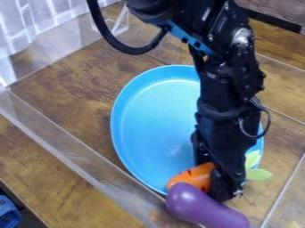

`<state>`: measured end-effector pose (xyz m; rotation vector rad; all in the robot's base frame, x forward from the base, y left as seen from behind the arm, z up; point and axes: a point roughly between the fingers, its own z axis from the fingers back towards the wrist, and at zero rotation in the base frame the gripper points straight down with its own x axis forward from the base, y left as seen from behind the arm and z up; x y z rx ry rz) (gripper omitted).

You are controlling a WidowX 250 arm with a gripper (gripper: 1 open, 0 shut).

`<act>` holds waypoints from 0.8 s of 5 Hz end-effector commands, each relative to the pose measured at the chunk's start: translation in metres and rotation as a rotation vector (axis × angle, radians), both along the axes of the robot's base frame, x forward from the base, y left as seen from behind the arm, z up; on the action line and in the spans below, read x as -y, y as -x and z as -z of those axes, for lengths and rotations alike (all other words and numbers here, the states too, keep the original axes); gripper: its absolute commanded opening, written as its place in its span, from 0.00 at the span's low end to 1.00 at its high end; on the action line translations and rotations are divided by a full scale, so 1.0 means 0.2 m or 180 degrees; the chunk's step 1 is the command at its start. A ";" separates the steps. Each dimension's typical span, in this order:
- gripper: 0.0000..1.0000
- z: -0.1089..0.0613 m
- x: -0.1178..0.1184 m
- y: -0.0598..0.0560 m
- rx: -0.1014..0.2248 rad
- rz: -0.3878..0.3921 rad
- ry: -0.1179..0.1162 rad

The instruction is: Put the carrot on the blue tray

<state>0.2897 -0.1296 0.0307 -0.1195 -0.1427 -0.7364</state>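
The blue tray [149,116] lies on the wooden table, and it is the biggest thing in view. The carrot [191,175] sits at the tray's near rim. Its orange body shows left of the gripper and its light green top [254,169] sticks out to the right. My gripper [219,183] points straight down from the black arm [226,98] and is shut on the carrot's middle. The fingertips are partly hidden behind the purple toy.
A glossy purple eggplant toy [205,207] lies just in front of the carrot, touching or nearly touching it. A clear plastic wall [71,147] runs along the near left. Bare wooden tabletop [71,85] lies left of the tray.
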 end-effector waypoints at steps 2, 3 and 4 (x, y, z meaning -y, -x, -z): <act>0.00 -0.01 -0.08 -0.03 0.0113 0.0435 0.0063; 0.00 -0.01 -0.10 -0.06 0.0100 0.0645 0.0061; 0.00 0.01 -0.13 -0.09 0.0086 0.0838 0.0065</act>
